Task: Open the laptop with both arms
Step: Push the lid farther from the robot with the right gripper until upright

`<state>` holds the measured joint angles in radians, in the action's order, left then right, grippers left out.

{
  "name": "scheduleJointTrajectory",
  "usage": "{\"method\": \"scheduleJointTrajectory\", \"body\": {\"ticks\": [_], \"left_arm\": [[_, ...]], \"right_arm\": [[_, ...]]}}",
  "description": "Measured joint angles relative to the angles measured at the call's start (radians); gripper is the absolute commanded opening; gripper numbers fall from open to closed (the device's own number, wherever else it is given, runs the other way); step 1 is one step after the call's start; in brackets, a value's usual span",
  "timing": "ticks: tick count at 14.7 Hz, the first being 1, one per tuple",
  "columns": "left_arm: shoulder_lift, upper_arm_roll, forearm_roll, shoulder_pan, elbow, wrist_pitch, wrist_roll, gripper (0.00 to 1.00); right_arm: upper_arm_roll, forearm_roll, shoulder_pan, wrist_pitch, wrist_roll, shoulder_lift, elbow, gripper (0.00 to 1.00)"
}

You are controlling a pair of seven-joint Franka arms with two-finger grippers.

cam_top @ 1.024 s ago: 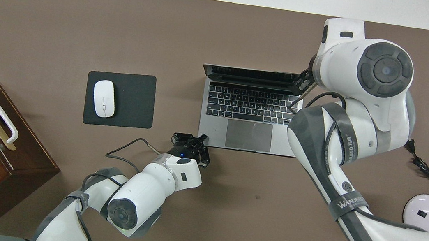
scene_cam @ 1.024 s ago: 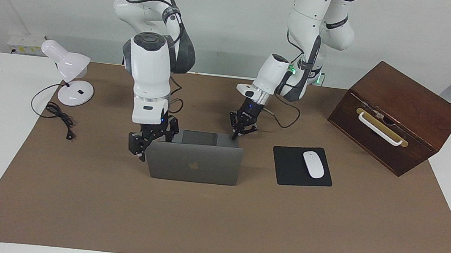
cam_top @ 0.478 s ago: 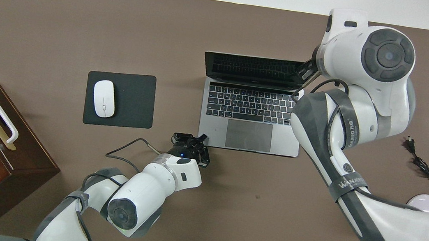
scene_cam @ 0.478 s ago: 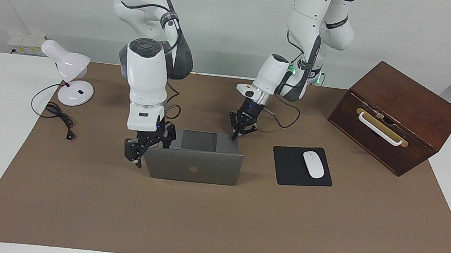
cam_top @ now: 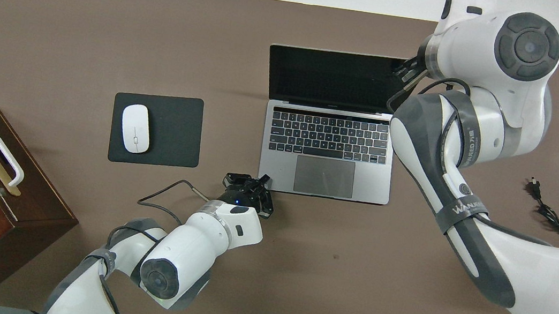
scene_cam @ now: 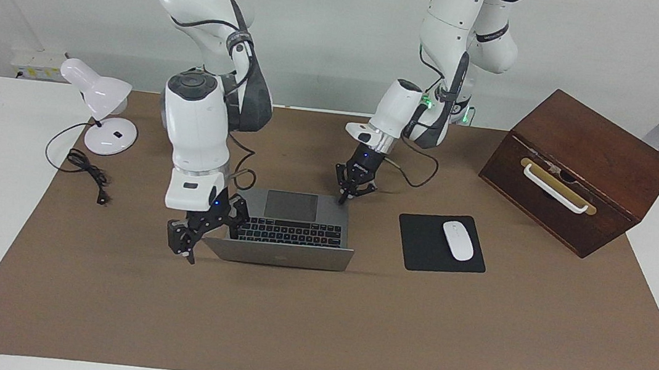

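Facing view: laptop (scene_cam: 289, 239) lid corner at right hand (scene_cam: 200, 233).

The laptop (scene_cam: 289, 230) (cam_top: 330, 126) lies mid-table, silver-grey, wide open: its lid leans far back away from the robots, dark screen facing up. Black keys and a grey trackpad show on its flat base, the trackpad nearest the robots.

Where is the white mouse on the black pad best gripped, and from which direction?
I would grip the white oval mouse across its narrow middle, straight from above: it lies flat on the black rectangular mouse pad, long sides free, lengthwise away from the robots.
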<state>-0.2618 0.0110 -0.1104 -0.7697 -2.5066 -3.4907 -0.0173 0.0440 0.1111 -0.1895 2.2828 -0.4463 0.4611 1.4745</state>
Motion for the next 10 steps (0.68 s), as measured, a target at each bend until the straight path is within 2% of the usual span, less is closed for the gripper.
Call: {"method": "scheduleJointTrajectory", "body": {"ticks": [7, 10], "left_arm": [[0.0, 0.0, 0.0, 0.0, 0.0, 0.0, 0.0, 0.0], [0.0, 0.0, 0.0, 0.0, 0.0, 0.0, 0.0, 0.0]], "right_arm": [[0.001, -0.031, 0.0, -0.008, 0.0, 0.069, -0.081, 1.0], [0.001, -0.054, 0.0, -0.072, 0.0, 0.068, -0.099, 1.0]]}}
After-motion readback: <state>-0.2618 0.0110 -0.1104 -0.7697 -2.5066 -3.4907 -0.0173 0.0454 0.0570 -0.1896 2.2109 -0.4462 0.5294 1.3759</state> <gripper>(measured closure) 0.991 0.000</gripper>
